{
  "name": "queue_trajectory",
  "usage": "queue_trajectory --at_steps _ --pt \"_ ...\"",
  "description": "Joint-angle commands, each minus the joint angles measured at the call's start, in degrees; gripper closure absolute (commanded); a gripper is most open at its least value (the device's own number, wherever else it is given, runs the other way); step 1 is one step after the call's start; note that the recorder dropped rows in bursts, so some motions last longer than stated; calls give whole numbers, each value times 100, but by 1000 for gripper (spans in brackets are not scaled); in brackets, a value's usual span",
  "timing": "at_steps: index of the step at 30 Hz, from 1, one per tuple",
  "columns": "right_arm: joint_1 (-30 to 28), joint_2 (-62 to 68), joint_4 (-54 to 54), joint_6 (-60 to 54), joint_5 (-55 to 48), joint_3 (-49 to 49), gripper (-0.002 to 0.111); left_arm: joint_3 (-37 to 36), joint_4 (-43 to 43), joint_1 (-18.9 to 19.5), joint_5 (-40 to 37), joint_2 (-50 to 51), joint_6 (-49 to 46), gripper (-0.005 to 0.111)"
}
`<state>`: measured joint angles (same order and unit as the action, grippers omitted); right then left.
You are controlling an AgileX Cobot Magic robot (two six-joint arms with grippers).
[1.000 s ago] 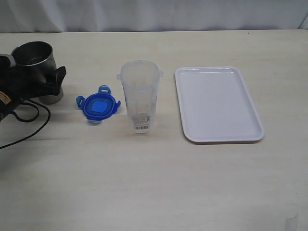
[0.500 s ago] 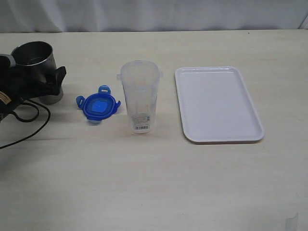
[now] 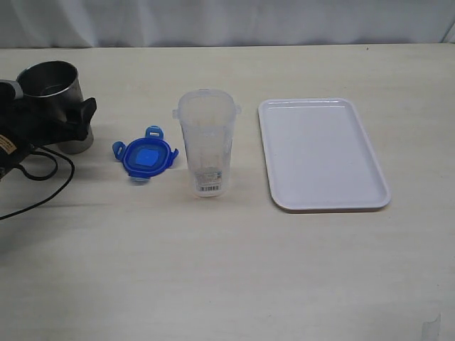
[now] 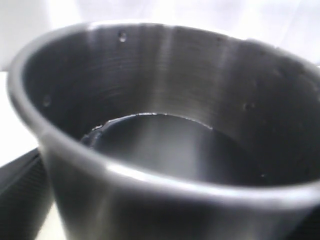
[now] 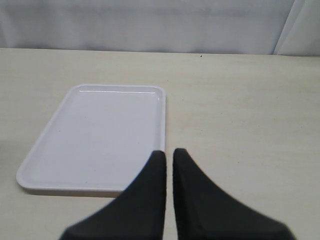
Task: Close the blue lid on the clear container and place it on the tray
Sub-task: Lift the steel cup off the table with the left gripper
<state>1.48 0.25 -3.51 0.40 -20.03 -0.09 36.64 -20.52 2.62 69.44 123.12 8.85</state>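
The clear container is a tall, slightly tapered see-through tumbler with small lugs at the rim and a white barcode sticker low on its side. It's standing upright and open near the middle of the table. The blue lid lies flat just to its left, bright blue with its snap flaps splayed out, not on the container. The tray is to the right of the container, close but not touching: plain white, rounded corners, low rim.

The tabletop is pale beige with a faint grain, and there's a white curtain-like backdrop along the far edge.

The exterior view puts the left gripper at the far left around a grey metal cup, with a black cable trailing off it. The left wrist view is basically just that cup's dark inside, so I can't tell whether the jaws actually squeeze it. Only the right wrist view has the right gripper: fingers nearly together, holding nothing, up above the table and well back from the tray.
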Motion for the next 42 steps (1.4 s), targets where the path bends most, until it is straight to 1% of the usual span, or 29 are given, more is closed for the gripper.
queue_trajectory --at_steps 1,9,10,22,30,42 --pt "-22 -25 5 6 13 9 103 16 16 4 52 12 19 41" --pt "-22 -25 5 6 13 9 103 16 -396 4 -10 12 19 104" --pt "-22 -25 5 6 13 9 103 16 -479 4 -23 12 19 107" --pt "-22 -25 5 6 13 9 103 16 -636 4 -35 -100 359 107" --pt "-22 -25 5 6 13 9 103 16 -850 4 -336 -501 605 107" --pt "-22 -25 5 6 13 9 103 16 -1040 -6 -226 -720 773 107"
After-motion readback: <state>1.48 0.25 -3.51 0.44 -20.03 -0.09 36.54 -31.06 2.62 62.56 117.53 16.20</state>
